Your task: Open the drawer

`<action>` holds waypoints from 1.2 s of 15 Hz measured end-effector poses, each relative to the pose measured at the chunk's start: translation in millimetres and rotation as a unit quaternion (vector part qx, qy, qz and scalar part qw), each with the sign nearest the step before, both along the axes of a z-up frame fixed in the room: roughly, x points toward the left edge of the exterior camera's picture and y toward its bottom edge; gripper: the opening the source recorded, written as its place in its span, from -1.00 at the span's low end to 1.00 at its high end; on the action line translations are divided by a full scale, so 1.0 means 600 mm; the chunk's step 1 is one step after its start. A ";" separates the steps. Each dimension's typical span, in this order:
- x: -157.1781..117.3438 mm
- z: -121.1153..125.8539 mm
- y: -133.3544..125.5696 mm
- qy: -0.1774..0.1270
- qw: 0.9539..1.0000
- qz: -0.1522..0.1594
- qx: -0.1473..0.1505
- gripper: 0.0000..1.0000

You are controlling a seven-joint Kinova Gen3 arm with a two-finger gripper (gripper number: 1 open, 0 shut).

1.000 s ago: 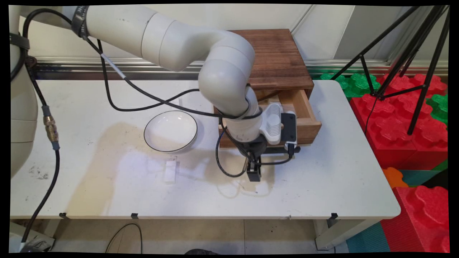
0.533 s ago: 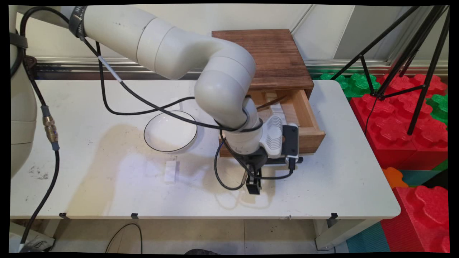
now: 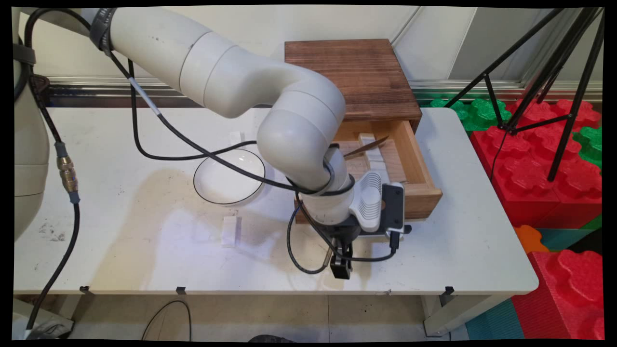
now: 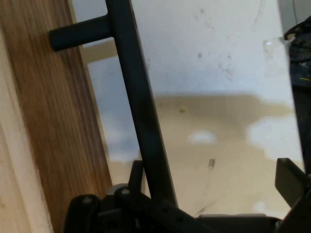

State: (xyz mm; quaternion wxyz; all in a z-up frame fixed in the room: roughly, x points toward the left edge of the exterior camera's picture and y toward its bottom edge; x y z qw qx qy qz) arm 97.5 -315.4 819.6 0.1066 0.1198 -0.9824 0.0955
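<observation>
Gripper (image 3: 341,268) is still dragging the drawer (image 3: 418,185) out toward 6 o'clock, now further open than before. The gripper is open; the handle (image 4: 141,107) is running right beside it. Bowl (image 3: 229,176) and block (image 3: 229,231) are sitting unchanged at 9 o'clock of the drawer.

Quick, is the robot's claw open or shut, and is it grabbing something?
Claw: hooked on the drawer's black handle bar, and it is open.
</observation>
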 end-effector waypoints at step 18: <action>-0.016 -0.003 0.058 0.006 1.000 -0.011 0.014 1.00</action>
